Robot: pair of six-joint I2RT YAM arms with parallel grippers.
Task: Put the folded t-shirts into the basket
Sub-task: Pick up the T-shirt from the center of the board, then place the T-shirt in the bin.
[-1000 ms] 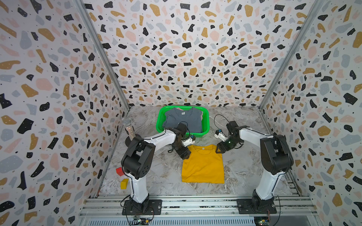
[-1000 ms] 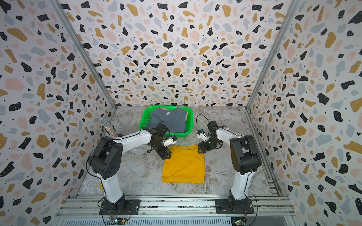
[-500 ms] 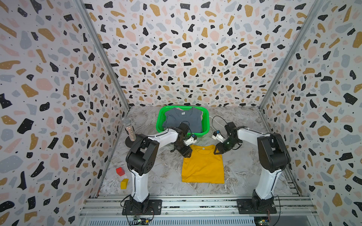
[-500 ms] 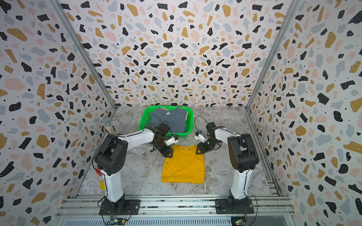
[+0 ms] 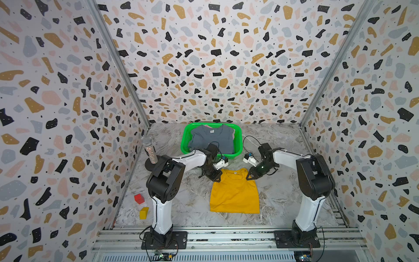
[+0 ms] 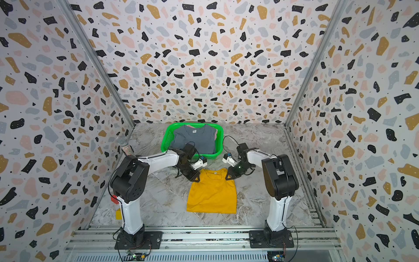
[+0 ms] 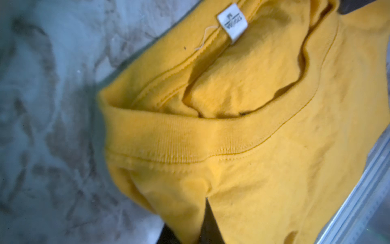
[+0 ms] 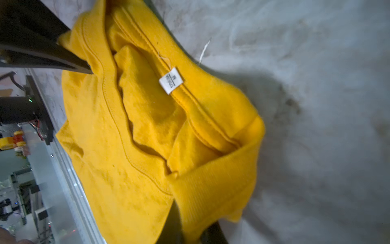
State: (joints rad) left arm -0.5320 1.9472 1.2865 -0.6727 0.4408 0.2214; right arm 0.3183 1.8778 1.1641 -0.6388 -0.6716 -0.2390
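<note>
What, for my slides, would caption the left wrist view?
Left gripper shut on the mustard t-shirt near its collar, neck label visible; marbled tabletop beneath.

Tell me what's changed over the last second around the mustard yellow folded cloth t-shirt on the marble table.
Both grippers edged in onto the mustard yellow folded cloth t-shirt and closed: the left gripper pinches one collar-end corner, the right gripper the other. The shirt still lies where it was, not lifted. The slate grey folded t-shirt stays in the bright green plastic mesh basket.
</note>
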